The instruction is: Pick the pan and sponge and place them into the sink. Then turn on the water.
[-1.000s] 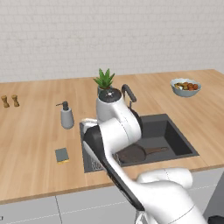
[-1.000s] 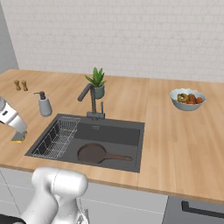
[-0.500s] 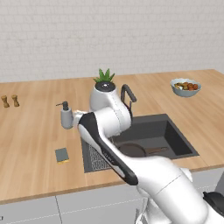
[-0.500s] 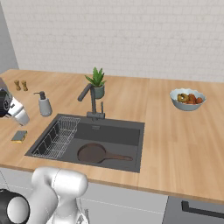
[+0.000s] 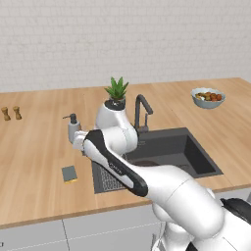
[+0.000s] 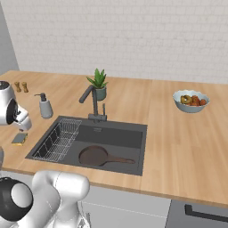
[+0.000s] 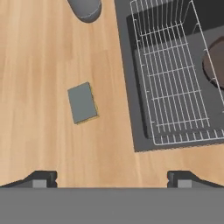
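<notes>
The pan (image 6: 95, 156) lies flat in the sink (image 6: 129, 132), handle pointing right; its rim (image 7: 217, 59) shows at the right edge of the hand view. The sponge (image 7: 82, 103), grey-green top up with a yellow edge, rests on the wooden counter left of the sink (image 5: 188, 147), seen also as the sponge (image 5: 69, 173) and the sponge (image 6: 19, 139). My gripper (image 7: 111, 178) hovers open above the bare counter, the sponge ahead and slightly left of its gap, nothing between its fingertips (image 7: 41, 179). No water runs from the faucet (image 6: 91, 100).
A wire rack (image 7: 175, 83) fills the sink's left part. The soap dispenser (image 6: 44, 107) stands just behind the sponge. A potted plant (image 5: 116, 93) sits behind the faucet, a fruit bowl (image 6: 190, 100) at far right, two small shakers (image 5: 11, 113) at far left.
My arm has swung left off the sink's rack side, and the hand has shifted slightly above the counter by the sponge. Pan and sponge have not moved.
</notes>
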Tool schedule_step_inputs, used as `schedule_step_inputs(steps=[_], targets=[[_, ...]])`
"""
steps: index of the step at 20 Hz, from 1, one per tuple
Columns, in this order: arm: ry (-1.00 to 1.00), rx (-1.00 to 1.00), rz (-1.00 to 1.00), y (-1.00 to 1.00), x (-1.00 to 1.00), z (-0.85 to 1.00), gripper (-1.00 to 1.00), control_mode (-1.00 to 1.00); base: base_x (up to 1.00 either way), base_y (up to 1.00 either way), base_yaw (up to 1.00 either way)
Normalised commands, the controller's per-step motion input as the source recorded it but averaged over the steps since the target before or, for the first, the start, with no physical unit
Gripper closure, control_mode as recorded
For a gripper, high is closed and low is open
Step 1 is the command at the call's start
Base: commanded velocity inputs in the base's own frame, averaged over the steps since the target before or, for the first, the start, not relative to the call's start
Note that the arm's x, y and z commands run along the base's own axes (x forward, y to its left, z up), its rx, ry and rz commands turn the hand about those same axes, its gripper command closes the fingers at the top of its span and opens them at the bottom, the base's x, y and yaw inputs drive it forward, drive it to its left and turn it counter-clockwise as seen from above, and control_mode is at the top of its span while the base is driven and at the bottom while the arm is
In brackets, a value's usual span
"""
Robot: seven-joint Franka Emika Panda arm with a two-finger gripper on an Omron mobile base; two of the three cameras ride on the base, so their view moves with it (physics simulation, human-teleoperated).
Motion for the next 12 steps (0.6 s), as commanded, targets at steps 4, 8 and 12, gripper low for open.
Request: schedule_step_inputs(steps=[4,8,12], targets=[[0.00,-0.16,0.00,0.56,0.00,-0.02,-1.00,-1.00,0.00,0.00,0.00],[0.00,-0.18,0.00,0.42,0.00,0.00,-1.00,-1.00,0.00,0.00,0.00],[0.06,-0.14,0.00,0.10,0.00,-0.01,-1.00,-1.00,0.00,0.00,0.00]])
